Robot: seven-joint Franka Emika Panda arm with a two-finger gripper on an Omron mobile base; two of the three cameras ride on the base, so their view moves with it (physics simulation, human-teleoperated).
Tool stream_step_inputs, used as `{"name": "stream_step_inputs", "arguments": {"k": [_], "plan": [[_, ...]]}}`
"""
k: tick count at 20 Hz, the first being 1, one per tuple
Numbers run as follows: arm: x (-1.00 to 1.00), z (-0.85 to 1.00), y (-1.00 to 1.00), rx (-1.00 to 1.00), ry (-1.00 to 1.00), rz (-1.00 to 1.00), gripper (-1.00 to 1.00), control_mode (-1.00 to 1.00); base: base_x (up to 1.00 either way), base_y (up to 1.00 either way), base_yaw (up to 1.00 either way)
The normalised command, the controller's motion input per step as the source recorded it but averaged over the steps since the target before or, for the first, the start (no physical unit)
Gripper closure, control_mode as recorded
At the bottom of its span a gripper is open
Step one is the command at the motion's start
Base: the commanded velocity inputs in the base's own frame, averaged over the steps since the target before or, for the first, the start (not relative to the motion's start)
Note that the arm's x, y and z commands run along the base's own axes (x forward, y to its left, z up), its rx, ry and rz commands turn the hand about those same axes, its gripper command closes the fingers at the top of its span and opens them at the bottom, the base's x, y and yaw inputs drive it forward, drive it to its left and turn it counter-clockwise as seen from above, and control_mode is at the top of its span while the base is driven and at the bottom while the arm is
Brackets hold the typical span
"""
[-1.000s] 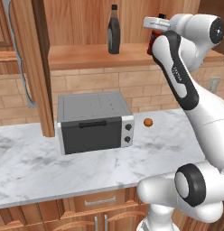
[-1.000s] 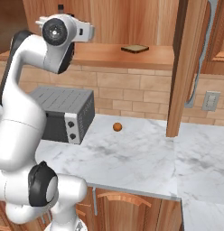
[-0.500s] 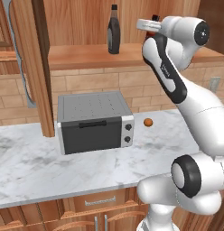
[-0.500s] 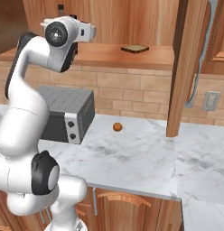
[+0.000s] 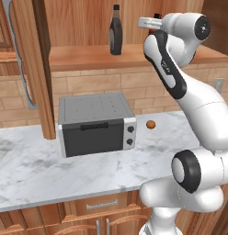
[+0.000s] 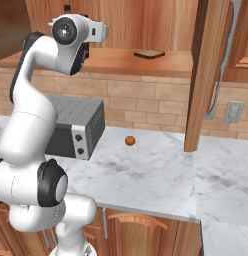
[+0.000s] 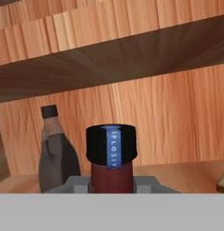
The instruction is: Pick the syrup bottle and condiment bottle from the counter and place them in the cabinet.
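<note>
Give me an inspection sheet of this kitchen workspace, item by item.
Surface: marble counter, holding the clutter listed below.
Job's things: syrup bottle upright on the cabinet shelf; condiment bottle held upright at shelf height.
Clutter: grey toaster oven and small orange ball on the counter; flat dark item on the shelf.
Grippers: tool shut on the condiment bottle.
Cables: nothing seen.
Surroundings: brick backsplash; wall outlet.

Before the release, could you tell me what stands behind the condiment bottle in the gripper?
The syrup bottle stands behind and to one side of the condiment bottle, before the cabinet back panel. Its base is covered.
</note>
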Motion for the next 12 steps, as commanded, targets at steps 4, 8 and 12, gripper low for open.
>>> {"name": "stream_step_inputs", "arguments": {"k": [4,8,12], "plan": [[0.00,-0.14,0.00,-0.02,-0.03,0.00,1.00,-1.00,0.00,0.00,0.00],[0.00,-0.15,0.00,0.00,-0.13,0.00,1.00,-1.00,0.00,0.00,0.00],[0.01,-0.13,0.00,0.00,-0.14,0.00,1.00,-1.00,0.00,0.00,0.00]]}}
